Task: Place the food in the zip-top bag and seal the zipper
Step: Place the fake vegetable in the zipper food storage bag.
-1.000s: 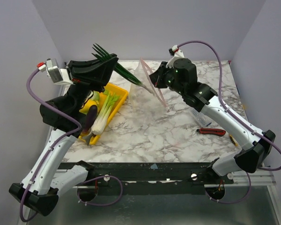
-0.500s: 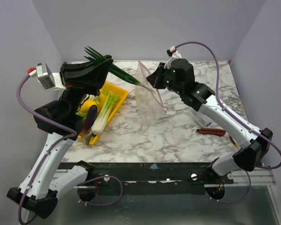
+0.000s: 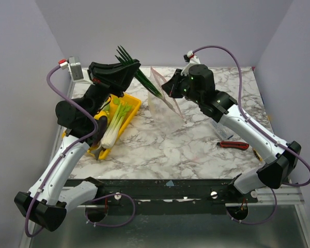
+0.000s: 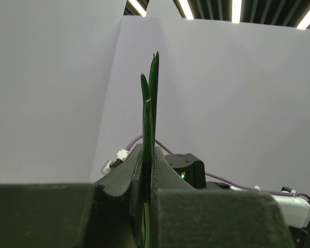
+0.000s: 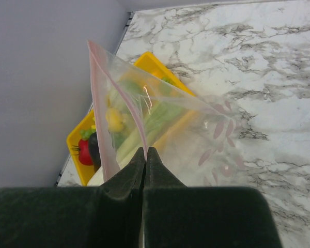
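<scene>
Gripping green stalks [image 3: 147, 85] in left tool [image 3: 133, 68] (held aloft) | right tool [image 5: 145, 152] pinches zip-top bag [image 5: 196, 124] rim

1. Left arm [image 3: 67, 155]: raised, elbow bent; left gripper [image 3: 128, 70] angled upward, jaws clamped on thin green stalks [image 3: 143, 81].
2. Right arm [image 3: 248, 126]: extended forward-left; right gripper [image 3: 169, 89] pinched tight on zip-top bag [image 3: 163, 106].
</scene>
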Robot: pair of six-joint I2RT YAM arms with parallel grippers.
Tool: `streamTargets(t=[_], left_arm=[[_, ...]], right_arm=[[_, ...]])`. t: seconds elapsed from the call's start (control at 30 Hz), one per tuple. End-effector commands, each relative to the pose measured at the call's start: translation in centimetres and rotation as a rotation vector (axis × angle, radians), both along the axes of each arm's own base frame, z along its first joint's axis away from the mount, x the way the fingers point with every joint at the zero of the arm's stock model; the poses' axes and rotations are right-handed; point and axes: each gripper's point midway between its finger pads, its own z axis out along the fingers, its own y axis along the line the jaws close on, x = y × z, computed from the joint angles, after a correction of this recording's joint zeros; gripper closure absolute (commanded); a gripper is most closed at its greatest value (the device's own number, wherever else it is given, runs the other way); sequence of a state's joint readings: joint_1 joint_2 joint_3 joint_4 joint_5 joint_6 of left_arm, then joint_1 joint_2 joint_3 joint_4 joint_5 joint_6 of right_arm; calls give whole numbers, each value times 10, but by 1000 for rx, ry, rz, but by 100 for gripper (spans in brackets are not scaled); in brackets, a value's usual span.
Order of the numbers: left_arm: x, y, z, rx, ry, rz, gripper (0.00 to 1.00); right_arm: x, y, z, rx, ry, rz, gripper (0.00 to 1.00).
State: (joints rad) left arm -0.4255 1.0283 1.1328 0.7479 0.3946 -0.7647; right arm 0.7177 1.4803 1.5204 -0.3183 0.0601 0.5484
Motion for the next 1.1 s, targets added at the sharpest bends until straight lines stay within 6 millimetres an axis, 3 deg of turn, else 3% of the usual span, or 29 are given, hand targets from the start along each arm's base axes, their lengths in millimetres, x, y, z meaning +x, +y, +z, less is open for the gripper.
streamTargets(t=[0.0, 0.2, 0.33, 0.5, 0.6, 0.8, 1.07], left_arm=[[11, -13, -32, 74, 119, -37, 100], [34, -18, -68, 84, 259, 9, 100], [38, -20, -68, -4, 292, -3, 100], [43, -50, -75, 33, 374, -71, 100], [47, -63, -93, 81, 396, -47, 100], [66, -65, -140, 128, 444, 88, 100], [91, -76, -184, 176, 484, 139, 97]], right_arm=[[0, -2, 19, 0, -37, 11, 99], [0, 7, 40, 56, -47, 37, 99], [-1, 15, 44, 84, -38, 65, 99], [2, 15, 36, 79, -23, 50, 99], [6, 11, 35, 85, -22, 13, 100], [8, 12, 41, 139, 0, -1, 100], [8, 14, 48, 198, 30, 49, 100]])
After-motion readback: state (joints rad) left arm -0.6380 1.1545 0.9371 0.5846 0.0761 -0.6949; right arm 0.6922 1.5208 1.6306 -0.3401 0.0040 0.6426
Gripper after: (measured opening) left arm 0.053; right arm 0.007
